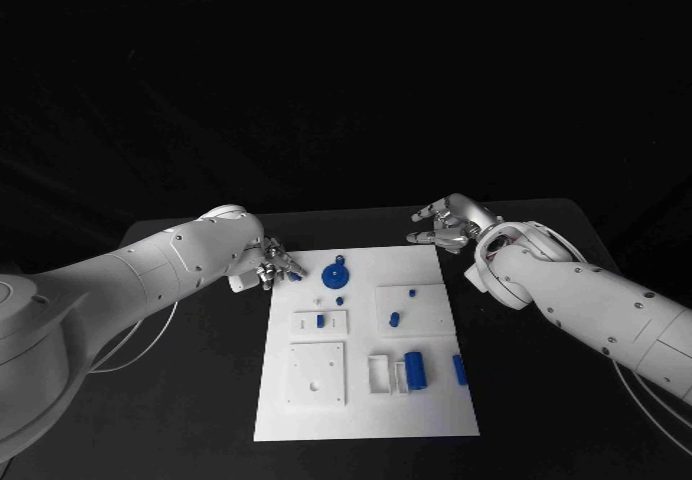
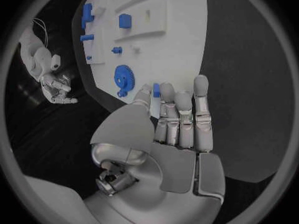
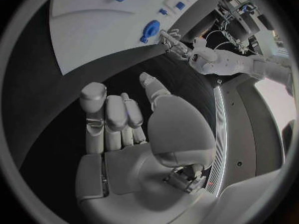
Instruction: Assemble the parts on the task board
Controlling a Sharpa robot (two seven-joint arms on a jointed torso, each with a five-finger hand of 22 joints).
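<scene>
Black table [image 1: 173, 400]: white plastic task board [image 1: 368, 415] with small blue gear [image 1: 336, 274], judged light, rigid, best pinched at its rim. Left hand [image 1: 271, 266] and right hand [image 1: 447, 222] are held loosely spread, empty.

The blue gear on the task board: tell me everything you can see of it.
The blue gear is a toothed disc, plastic by its look, with a smaller blue piece attached at one side. It lies flat on the white task board near its far left corner. Nothing touches it. The left hand is close beside it at the board's edge, not in contact.
</scene>
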